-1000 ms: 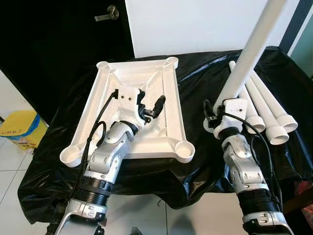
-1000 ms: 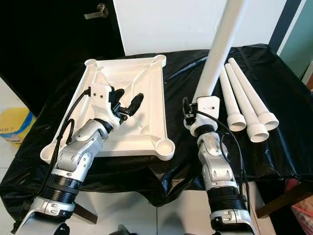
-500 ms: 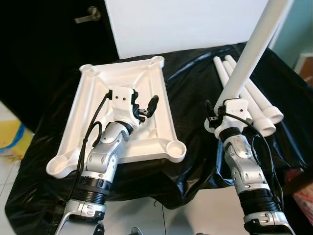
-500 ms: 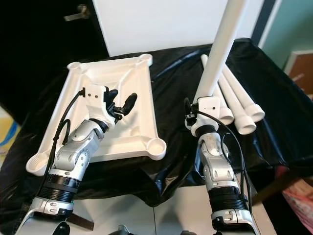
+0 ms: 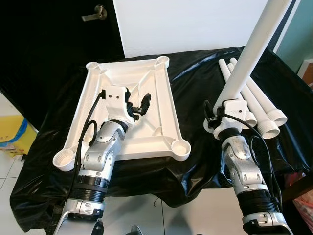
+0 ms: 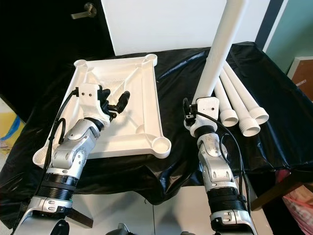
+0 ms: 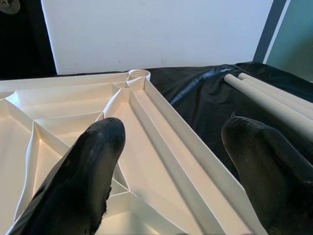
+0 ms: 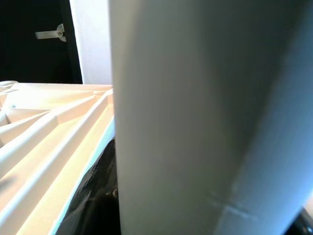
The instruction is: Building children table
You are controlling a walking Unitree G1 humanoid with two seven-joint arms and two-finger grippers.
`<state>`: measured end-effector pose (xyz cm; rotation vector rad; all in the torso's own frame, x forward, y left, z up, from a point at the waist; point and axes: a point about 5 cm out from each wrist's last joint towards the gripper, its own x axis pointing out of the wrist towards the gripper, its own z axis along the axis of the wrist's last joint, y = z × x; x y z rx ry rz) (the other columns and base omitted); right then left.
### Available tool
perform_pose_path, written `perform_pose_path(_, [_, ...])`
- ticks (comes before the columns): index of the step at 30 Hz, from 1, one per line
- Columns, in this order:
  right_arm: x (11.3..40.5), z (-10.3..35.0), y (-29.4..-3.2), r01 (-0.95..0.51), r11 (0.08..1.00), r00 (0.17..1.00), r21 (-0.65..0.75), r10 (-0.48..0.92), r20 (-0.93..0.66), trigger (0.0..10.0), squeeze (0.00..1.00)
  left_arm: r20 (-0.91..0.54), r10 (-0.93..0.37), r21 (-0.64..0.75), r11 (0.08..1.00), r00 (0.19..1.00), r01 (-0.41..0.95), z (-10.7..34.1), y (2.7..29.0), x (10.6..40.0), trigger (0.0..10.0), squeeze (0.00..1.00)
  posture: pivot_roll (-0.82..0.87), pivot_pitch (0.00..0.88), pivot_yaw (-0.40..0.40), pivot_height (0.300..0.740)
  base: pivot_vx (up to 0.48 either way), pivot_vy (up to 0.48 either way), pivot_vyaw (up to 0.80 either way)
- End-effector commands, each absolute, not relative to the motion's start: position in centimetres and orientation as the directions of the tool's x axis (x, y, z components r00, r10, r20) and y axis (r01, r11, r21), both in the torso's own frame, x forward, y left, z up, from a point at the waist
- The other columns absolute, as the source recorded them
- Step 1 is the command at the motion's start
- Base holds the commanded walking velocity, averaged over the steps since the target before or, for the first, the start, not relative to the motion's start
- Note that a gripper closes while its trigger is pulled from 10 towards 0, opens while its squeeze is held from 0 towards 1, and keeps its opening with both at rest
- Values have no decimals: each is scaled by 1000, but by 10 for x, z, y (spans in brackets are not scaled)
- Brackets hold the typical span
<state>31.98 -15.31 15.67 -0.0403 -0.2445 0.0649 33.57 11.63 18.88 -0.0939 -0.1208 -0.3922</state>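
Note:
A white plastic tabletop (image 5: 155,81) lies upside down on the black-draped table, with a round leg socket (image 5: 180,146) at each corner. My left gripper (image 5: 138,105) hovers open over the tabletop's ribbed middle, nothing between its fingers (image 7: 93,161). My right gripper (image 5: 231,104) is shut on a long white table leg (image 5: 254,46) and holds it nearly upright, right of the tabletop. That leg (image 8: 205,117) blocks most of the right wrist view. Three more legs (image 5: 264,105) lie side by side on the cloth behind the right arm.
The black cloth (image 5: 195,83) hangs over the table's front edge close to my arms. A dark door with a lever handle (image 5: 94,13) and a white panel (image 5: 195,24) stand behind. A yellow object (image 5: 12,133) sits on the floor at the left.
The head view has swayed right and partly back. My left gripper has shifted slightly inward from the tabletop's right rim, still open. The right gripper keeps the leg upright.

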Motion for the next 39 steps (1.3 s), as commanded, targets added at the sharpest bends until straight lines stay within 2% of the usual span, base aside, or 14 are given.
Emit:
perform_pose_path(1, [318,158,-153,-62,997,963,-56,75,258,10000,0,137,-374,-67,921,917,385,190,116,337,10000,0,-111,2,50,740,0,0,0])
perform_pose_path(9, [318,159,-151,-69,997,963,-37,76,258,10000,0,144,-366,-67,923,919,378,191,117,337,10000,0,-108,1,47,740,0,0,-63])
perform_pose_path(28, [319,159,-155,-60,997,965,-40,68,255,10000,0,143,-345,-99,928,928,360,191,118,339,10000,0,-116,1,42,740,0,0,-759])
perform_pose_path(39, [318,161,-152,-76,996,959,-48,87,269,10000,0,131,-334,-134,927,933,351,190,120,340,10000,0,-114,3,42,740,0,0,0])
